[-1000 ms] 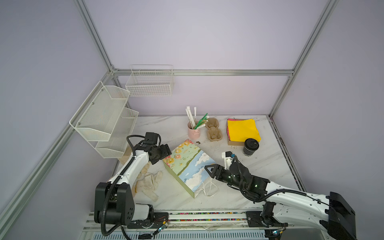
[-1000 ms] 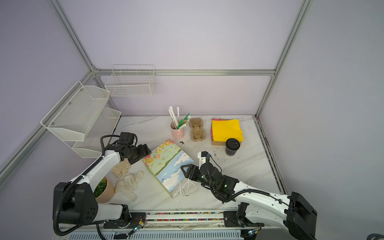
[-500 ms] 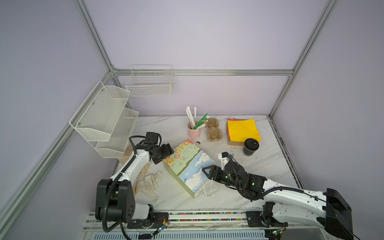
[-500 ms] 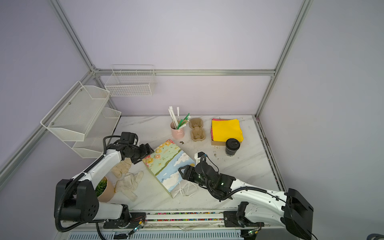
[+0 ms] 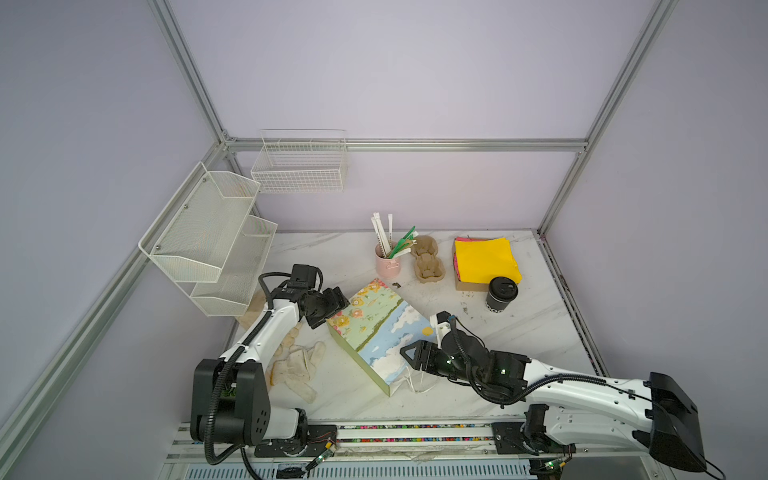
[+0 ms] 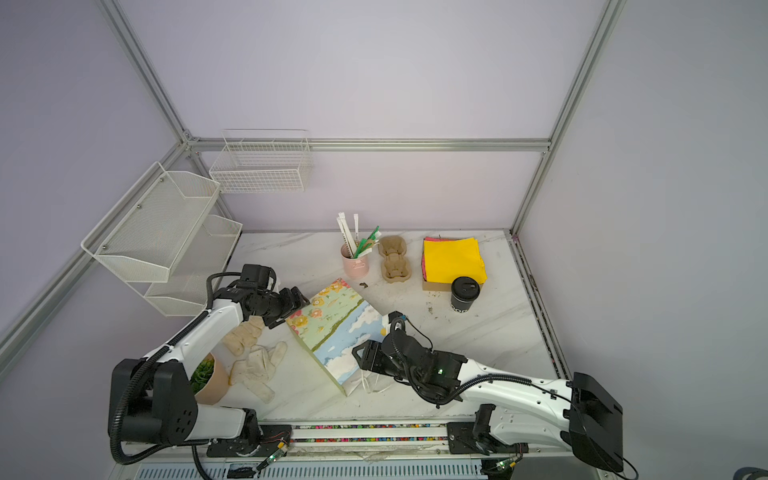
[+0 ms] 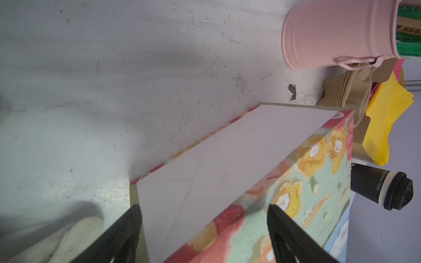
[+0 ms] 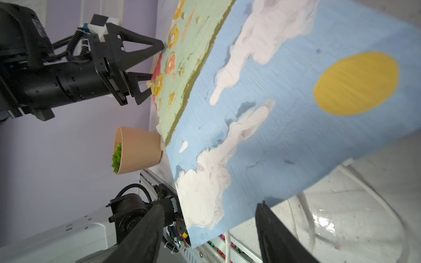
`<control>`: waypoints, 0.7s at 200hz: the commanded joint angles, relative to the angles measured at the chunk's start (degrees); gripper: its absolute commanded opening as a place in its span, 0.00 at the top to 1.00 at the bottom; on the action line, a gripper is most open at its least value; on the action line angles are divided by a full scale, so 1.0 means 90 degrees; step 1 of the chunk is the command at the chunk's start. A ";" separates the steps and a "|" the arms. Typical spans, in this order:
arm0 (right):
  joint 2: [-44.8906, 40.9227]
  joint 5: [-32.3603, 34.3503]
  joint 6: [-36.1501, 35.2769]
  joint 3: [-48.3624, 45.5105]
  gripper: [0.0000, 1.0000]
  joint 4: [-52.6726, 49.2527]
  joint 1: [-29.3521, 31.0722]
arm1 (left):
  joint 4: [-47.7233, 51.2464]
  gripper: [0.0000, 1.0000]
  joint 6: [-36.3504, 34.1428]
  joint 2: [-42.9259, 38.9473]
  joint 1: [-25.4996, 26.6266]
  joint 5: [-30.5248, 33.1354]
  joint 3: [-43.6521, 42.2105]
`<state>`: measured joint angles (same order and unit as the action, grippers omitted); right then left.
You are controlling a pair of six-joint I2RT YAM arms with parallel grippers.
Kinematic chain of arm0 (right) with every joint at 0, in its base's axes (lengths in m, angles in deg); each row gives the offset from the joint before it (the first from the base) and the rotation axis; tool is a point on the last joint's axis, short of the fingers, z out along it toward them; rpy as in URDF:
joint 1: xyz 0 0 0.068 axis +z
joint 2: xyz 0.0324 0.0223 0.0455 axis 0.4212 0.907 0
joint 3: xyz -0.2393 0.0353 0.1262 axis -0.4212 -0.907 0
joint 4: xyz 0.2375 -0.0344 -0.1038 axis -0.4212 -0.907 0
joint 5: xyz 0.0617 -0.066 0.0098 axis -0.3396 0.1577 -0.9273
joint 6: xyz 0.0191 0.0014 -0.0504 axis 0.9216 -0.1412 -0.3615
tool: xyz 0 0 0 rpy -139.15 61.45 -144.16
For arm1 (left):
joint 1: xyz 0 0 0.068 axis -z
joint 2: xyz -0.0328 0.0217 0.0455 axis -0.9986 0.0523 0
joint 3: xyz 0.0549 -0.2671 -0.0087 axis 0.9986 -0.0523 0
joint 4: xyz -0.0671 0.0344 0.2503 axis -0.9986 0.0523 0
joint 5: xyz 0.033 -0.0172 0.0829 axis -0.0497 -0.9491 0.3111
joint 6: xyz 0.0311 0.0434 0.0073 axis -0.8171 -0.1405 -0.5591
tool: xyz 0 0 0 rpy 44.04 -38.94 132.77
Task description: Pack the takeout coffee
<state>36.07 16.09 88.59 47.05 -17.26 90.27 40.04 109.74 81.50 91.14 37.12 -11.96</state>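
The takeout coffee (image 5: 501, 294) (image 6: 465, 293) is a black lidded cup standing upright at the right, in front of the yellow napkins; it also shows in the left wrist view (image 7: 382, 190). No gripper is near it. A painted paper bag (image 5: 376, 328) (image 6: 334, 328) lies on its side mid-table. My left gripper (image 5: 332, 305) (image 7: 204, 211) is open, its fingers straddling the bag's folded bottom corner. At the bag's mouth my right gripper (image 5: 409, 357) (image 8: 209, 206) is open astride the edge of the blue panel, beside the white handles (image 5: 415, 380).
A pink cup of straws (image 5: 388, 263), a cardboard cup carrier (image 5: 427, 262) and yellow napkins (image 5: 485, 259) stand at the back. Cloth gloves (image 5: 297, 365) and a potted plant (image 6: 210, 380) lie front left. Wire shelves (image 5: 208, 241) and a wire basket (image 5: 300, 166) hang on the walls.
The right gripper has edged toward the front of the table, at the bag's mouth; the left has hardly moved. The cup has not moved.
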 commanded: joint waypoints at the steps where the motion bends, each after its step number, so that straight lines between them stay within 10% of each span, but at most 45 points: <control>1: 0.0066 0.0098 0.0239 0.0139 0.33 -0.0167 0.0068 | -0.0111 0.15 0.0068 -0.0262 -0.0039 -0.0160 -0.0263; 140: 0.0037 0.0388 0.0122 -0.0103 0.42 0.0006 0.0172 | -0.0092 0.15 0.0134 -0.0501 -0.0037 -0.0311 -0.0534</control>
<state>36.45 18.52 89.40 47.46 -19.95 91.47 39.89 109.92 79.69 91.14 36.08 -14.54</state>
